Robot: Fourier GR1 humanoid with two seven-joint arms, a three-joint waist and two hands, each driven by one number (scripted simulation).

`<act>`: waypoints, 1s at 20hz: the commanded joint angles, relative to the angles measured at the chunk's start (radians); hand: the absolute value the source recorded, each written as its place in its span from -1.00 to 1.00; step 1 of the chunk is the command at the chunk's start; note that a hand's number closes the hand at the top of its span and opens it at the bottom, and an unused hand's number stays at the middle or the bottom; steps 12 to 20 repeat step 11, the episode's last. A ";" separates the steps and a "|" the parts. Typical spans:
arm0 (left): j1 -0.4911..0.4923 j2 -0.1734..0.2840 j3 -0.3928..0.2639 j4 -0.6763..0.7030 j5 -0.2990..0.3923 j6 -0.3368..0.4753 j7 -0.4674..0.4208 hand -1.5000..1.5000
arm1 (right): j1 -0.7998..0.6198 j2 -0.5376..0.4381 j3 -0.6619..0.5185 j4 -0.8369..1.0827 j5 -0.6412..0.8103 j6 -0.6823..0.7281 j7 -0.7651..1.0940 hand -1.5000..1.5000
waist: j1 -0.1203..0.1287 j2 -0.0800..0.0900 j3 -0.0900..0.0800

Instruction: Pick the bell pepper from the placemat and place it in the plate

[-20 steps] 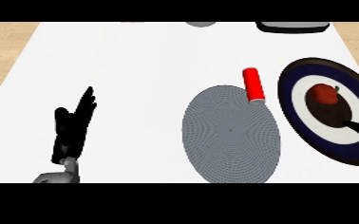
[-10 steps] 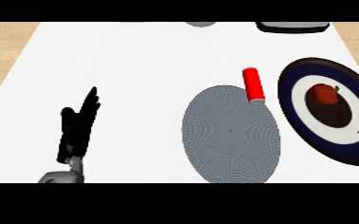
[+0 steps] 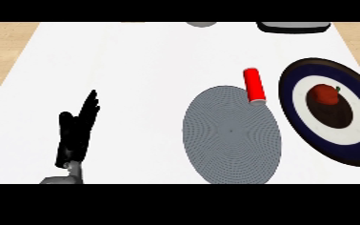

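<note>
Bell pepper [image 3: 325,94] on edge-cropped plate [image 3: 299,106]

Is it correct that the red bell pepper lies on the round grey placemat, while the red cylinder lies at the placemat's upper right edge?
Not quite. In the head view the red bell pepper lies in the middle of the round plate with the dark blue rim, not on the round grey placemat. The rest holds: the red cylinder lies at the placemat's upper right edge.
</note>
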 commanded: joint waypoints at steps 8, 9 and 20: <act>-0.016 0.012 0.022 0.021 -0.016 0.005 -0.029 0.00 | -0.048 -0.094 -0.029 0.242 -0.034 -0.048 -0.090 -1.00 | 0.004 0.001 0.001; -0.059 0.034 0.060 0.101 0.023 -0.034 -0.054 0.00 | -0.002 -0.073 -0.009 0.089 -0.051 -0.052 0.008 -1.00 | -0.002 0.000 0.000; -0.029 -0.012 -0.001 -0.007 -0.011 0.006 0.030 0.00 | -0.098 -0.166 -0.028 0.322 -0.021 -0.054 -0.076 -1.00 | 0.008 0.002 0.001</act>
